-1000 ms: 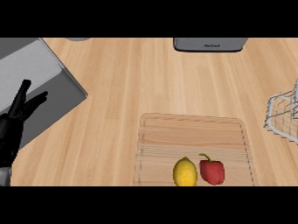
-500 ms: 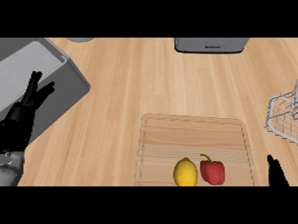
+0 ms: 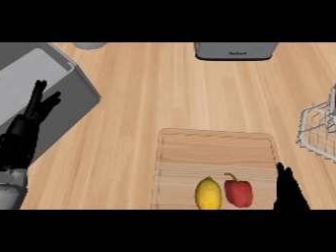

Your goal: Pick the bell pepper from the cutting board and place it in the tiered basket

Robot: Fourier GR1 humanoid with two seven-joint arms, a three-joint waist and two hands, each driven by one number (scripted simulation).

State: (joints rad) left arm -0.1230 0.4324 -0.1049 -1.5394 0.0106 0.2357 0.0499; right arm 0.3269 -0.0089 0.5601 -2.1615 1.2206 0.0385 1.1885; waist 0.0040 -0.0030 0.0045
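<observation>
1. The small red bell pepper sits on the pale wooden cutting board, at the edge closest to the robot.
2. The robot's black right hand is near the pepper. The pepper lies to the left of this hand, and they do not touch.
3. The right hand holds nothing. Its fingers are straight and close together, pointing away from the robot.
4. The pepper's long way runs the same way the fingers point, with its little stem at the far end.
5. A yellow lemon sits just beside the pepper, on the side away from the right hand.
6. The black left hand rests open, fingers straight and a bit spread, well apart from the pepper. So the right hand is the nearer one.
7. The white wire tiered basket is ahead of the right hand and a bit to its right. I think that hand should go left first, then carry the pepper there.
</observation>
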